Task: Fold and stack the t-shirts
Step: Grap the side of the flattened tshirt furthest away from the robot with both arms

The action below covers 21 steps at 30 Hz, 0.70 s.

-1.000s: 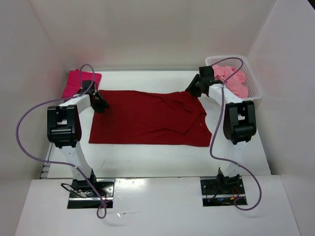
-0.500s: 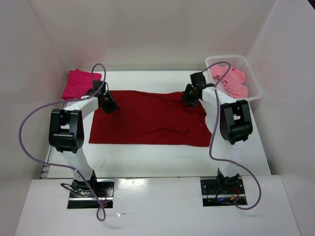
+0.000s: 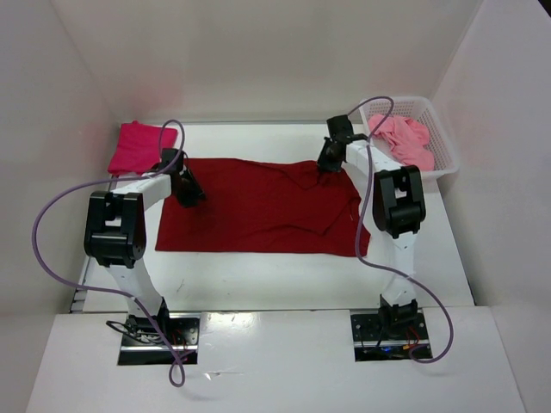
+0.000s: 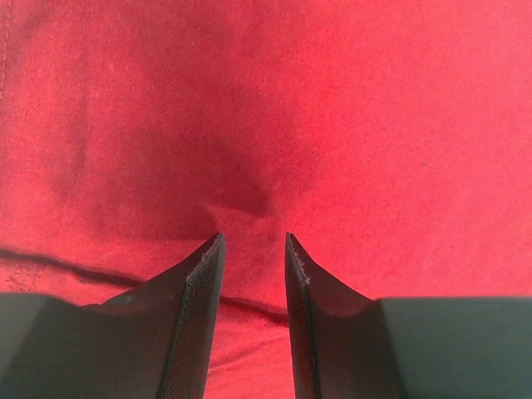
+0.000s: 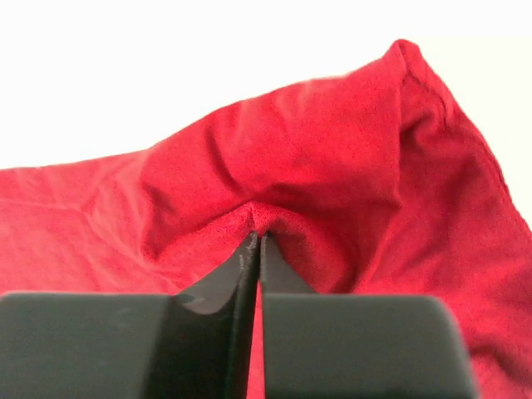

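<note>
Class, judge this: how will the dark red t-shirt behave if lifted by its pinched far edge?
Probably floppy: the dark red t-shirt puckers into folds where the right tool pinches it. Likely light, since it lies thin and flat on the table. Lifted, it would probably sag.

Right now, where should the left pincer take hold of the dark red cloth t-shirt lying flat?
Pinch the dark red cloth t-shirt at its far left corner, straight down from above: it lies flat there, and the right pincer is shut on the far right corner.
</note>
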Available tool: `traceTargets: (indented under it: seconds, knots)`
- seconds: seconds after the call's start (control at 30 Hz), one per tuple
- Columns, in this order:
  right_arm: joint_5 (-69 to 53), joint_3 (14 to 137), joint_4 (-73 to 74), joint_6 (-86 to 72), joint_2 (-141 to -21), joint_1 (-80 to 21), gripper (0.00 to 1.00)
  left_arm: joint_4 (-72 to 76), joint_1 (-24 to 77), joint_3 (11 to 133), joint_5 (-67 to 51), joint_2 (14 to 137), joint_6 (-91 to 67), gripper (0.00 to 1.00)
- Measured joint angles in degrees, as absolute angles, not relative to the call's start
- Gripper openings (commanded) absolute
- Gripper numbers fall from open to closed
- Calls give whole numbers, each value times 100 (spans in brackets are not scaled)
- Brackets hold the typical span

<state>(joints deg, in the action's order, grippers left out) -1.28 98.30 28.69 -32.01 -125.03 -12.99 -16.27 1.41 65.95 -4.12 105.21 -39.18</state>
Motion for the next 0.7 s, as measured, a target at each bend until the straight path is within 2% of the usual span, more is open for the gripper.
traceTargets:
  seconds: [0.3,0.33,0.43,0.47,0.57,0.67,0.7]
  knots:
    - [-123,10737,2895,-3256,-12888,-1299,1,-1638,141,6582,-327,10521,-3883,43]
    - [-126,11021,2893,-3321,-12980,-1299,7,-1645,141,6571,-316,10516,-3872,43]
    - [-217,11952,2775,-3551,-13347,-1297,12,-1710,141,6558,-272,10497,-3791,43]
    - [-252,12182,2727,-3647,-13441,-1297,28,-1737,141,6554,-261,10486,-3776,43]
    - [-375,12794,2694,-3889,-13686,-1299,55,-1806,141,6541,-239,10390,-3767,43]
    - [-482,13150,2714,-3953,-13834,-1302,55,-1857,141,6523,-226,10248,-3765,43]
    - [-508,13166,2735,-3948,-13839,-1306,50,-1857,141,6523,-222,10202,-3765,43]
